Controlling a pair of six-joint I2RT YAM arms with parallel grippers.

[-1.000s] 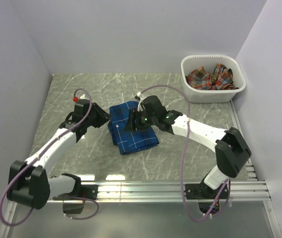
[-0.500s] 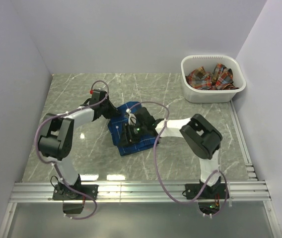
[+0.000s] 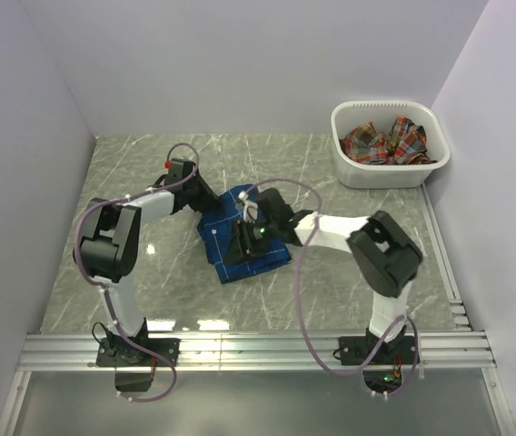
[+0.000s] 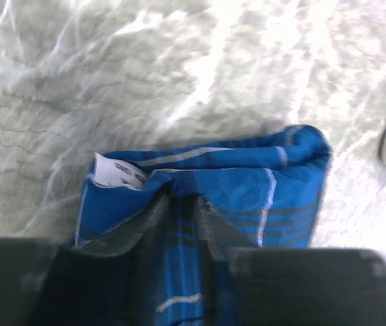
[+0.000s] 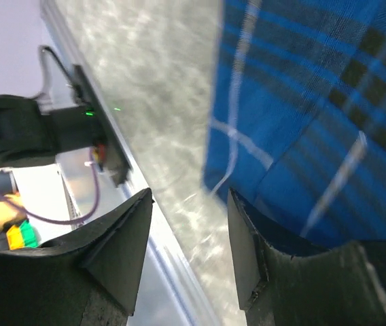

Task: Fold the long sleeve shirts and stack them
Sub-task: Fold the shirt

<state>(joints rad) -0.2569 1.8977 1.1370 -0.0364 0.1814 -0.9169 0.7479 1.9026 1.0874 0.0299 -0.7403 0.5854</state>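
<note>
A royal blue plaid shirt (image 3: 228, 224) lies folded into a small rectangle at the table's middle. My left gripper (image 3: 211, 207) reaches it from the left at its far corner. In the left wrist view the narrow jaws of the left gripper (image 4: 179, 200) are slightly open over a raised fold of the blue shirt (image 4: 247, 183), beside a white label (image 4: 118, 173). My right gripper (image 3: 243, 242) is above the shirt, pointing at the near edge. The right gripper (image 5: 189, 200) is open; its fingers are moving above the blue shirt (image 5: 302, 102). A red-orange plaid shirt (image 3: 385, 142) lies crumpled in the basket.
The white plastic basket (image 3: 391, 173) stands at the back right corner, against the right wall. An aluminium rail (image 3: 258, 347) runs along the near edge with both arm bases on it. Grey walls close in the left, back and right.
The left arm has folded back and now reaches the shirt's far-left corner, jaws slightly open over the cloth. The right arm has drawn in and its gripper has shifted above the shirt.
</note>
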